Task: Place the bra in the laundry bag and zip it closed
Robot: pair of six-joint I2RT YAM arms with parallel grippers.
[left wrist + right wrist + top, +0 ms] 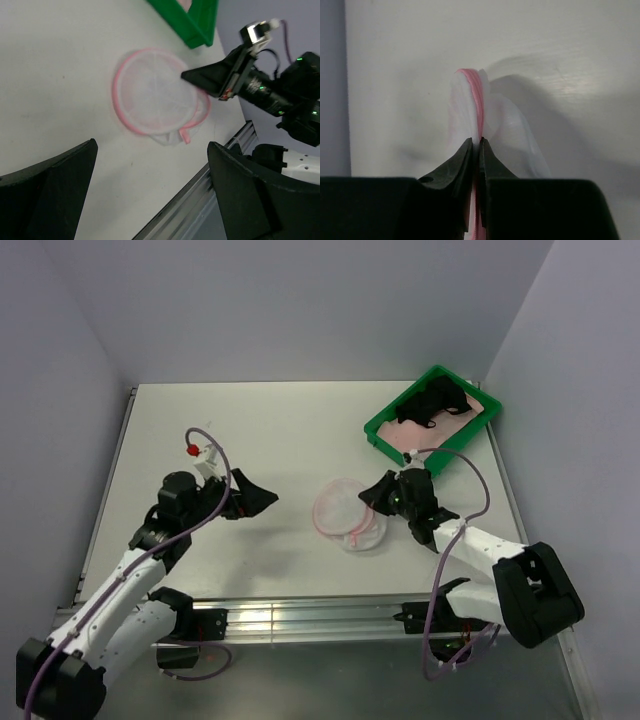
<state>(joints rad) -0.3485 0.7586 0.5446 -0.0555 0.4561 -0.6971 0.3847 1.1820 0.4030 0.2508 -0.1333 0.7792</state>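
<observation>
The laundry bag (346, 512) is a small round white mesh pouch with a pink zip rim, lying mid-table; it also shows in the left wrist view (155, 97) and the right wrist view (470, 107). My right gripper (374, 496) is shut on its pink rim at the right edge, the rim pinched between the fingertips (465, 155). The black bra (428, 402) lies in the green tray (385, 428) at the back right. My left gripper (262, 498) is open and empty, well left of the bag, and shows in its own view (150, 200).
The green tray's corner (197, 25) lies behind the bag. A metal rail (300, 618) runs along the table's front edge. Grey walls close in the left, back and right sides.
</observation>
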